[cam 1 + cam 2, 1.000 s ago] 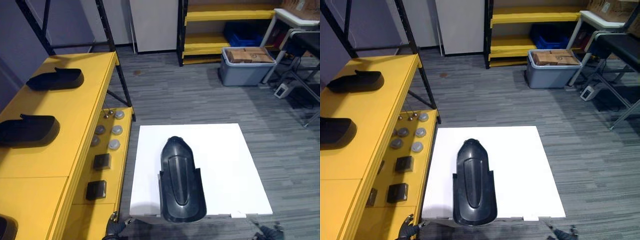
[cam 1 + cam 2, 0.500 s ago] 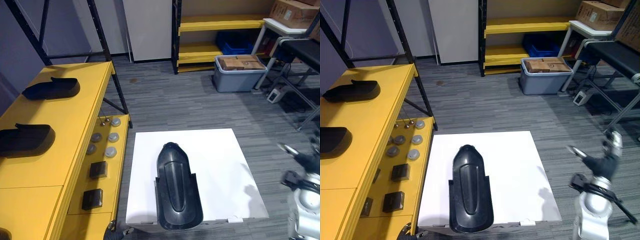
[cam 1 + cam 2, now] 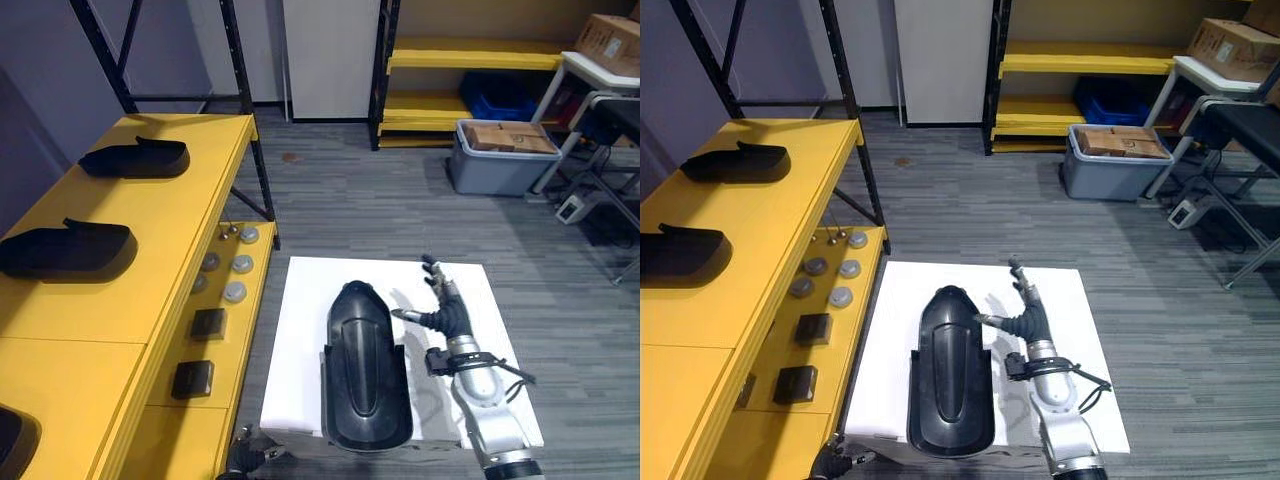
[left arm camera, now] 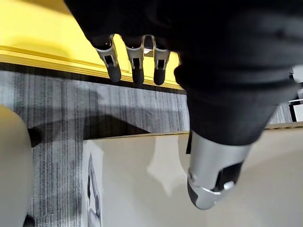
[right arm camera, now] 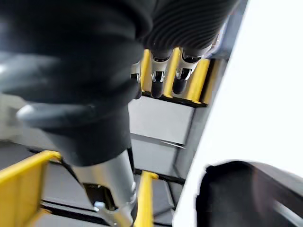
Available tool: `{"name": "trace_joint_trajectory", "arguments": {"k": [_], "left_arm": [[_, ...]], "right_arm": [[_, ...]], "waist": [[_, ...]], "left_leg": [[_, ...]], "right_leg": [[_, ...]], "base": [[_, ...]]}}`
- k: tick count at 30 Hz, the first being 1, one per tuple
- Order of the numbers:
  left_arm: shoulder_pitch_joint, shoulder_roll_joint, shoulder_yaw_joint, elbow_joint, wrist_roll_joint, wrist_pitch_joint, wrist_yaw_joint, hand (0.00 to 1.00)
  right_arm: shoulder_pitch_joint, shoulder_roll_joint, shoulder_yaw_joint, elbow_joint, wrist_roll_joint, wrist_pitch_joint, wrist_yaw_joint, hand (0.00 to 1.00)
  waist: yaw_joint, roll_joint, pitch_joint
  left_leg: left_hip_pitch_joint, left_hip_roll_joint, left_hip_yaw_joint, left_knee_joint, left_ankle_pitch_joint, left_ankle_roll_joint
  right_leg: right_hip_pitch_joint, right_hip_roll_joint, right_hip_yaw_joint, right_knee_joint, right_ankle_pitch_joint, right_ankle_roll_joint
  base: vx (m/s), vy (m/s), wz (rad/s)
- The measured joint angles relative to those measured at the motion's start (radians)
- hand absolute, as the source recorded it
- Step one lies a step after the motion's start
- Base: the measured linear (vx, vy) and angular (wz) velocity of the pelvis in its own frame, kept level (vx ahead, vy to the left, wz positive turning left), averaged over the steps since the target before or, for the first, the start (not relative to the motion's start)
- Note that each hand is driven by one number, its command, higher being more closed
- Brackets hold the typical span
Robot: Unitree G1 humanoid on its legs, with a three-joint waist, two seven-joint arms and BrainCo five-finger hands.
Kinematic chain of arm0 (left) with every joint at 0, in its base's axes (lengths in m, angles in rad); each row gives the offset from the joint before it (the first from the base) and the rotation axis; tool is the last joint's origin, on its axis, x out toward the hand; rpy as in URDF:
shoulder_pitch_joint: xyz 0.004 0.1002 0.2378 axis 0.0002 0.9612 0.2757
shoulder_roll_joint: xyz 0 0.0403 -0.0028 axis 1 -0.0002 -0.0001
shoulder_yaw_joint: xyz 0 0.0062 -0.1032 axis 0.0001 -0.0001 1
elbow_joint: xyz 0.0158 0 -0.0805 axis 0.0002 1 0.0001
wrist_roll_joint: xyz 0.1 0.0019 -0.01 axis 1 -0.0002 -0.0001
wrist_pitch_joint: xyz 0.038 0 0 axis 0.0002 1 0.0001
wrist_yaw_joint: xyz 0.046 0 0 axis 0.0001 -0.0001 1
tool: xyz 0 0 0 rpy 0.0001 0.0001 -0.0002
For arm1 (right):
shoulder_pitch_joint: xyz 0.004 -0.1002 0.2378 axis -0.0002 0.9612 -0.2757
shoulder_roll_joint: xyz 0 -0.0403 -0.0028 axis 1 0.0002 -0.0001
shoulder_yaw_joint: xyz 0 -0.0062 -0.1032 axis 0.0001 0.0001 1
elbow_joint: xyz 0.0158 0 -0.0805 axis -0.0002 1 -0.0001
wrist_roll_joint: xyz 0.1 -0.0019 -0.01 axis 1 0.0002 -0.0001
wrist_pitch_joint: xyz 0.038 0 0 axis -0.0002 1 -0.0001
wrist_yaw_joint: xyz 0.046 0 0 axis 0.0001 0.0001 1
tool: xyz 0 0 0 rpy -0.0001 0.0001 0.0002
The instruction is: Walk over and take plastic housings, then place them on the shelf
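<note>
A black housing point(image 3: 366, 370) lies lengthwise on the white bench point(image 3: 298, 330), nose toward 12 o'clock. The right hand point(image 3: 447, 312) is poised at the housing's 3 o'clock, just beside it, fingers point(image 3: 432, 268) spread wide and empty. The left hand point(image 4: 134, 60) hangs loose-fingered, empty. Both long flanks should be gripped before the housing is carried to the yellow shelf point(image 3: 160, 250) at 9 o'clock.

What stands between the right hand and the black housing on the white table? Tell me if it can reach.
Probably yes. The right hand is over the white table, just beside the black housing. Its fingers are straight and spread, and nothing lies between hand and housing. A short sideways move should reach it.
</note>
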Motion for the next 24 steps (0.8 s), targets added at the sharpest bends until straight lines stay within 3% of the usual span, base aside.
{"name": "trace_joint_trajectory", "arguments": {"k": [4, 10, 15, 16, 20, 24], "left_arm": [[-0.012, -0.001, -0.002, 0.014, 0.018, 0.002, 0.008, 0.00], [-0.020, -0.001, -0.011, 0.016, 0.039, 0.004, 0.010, 0.00], [-0.024, -0.001, -0.011, 0.016, 0.057, 0.019, 0.010, 0.00], [-0.025, -0.001, -0.011, 0.017, 0.057, 0.021, 0.010, 0.00], [-0.040, 0.000, -0.011, 0.038, 0.058, 0.030, 0.008, 0.00], [-0.041, -0.001, -0.011, 0.038, 0.058, 0.033, 0.005, 0.00]], "right_arm": [[0.004, 0.035, 0.029, 0.073, -0.116, 0.038, 0.007, 0.00], [0.019, 0.040, 0.027, 0.135, -0.226, 0.079, 0.009, 0.00], [0.024, 0.098, -0.004, 0.141, -0.367, 0.131, -0.004, 0.00], [0.024, 0.101, -0.009, 0.141, -0.377, 0.134, -0.004, 1.00], [0.026, 0.162, -0.063, 0.140, -0.466, 0.175, -0.027, 1.00], [0.034, 0.180, -0.104, 0.138, -0.474, 0.182, -0.038, 1.00]], "waist": [[0.000, 0.001, 0.006], [-0.002, 0.007, 0.023], [-0.001, 0.013, 0.028], [-0.001, 0.014, 0.029], [0.002, 0.019, 0.032], [0.003, 0.018, 0.030]], "left_leg": [[-0.001, -0.005, -0.004, -0.035, 0.038, 0.001], [0.000, -0.002, -0.018, -0.075, 0.041, 0.001], [-0.001, 0.012, -0.048, -0.131, 0.039, 0.003], [-0.001, 0.012, -0.048, -0.133, 0.039, 0.004], [-0.001, 0.004, -0.046, -0.139, 0.047, 0.013], [0.000, 0.008, -0.048, -0.148, 0.048, 0.011]], "right_leg": [[0.000, 0.000, -0.001, -0.036, 0.018, -0.001], [-0.002, 0.011, -0.006, -0.068, 0.025, -0.005], [-0.007, 0.035, -0.010, -0.122, 0.085, -0.002], [-0.006, 0.035, -0.010, -0.127, 0.089, -0.002], [0.000, 0.030, -0.008, -0.156, 0.114, 0.004], [-0.001, 0.035, -0.011, -0.167, 0.111, 0.009]], "base": [[-0.10, -0.015, -0.01], [-0.13, 0.010, 0.03], [-0.17, 0.060, 0.04], [-0.14, 0.072, 0.01], [-0.12, 0.056, -0.01], [-0.04, 0.008, 0.00]]}}
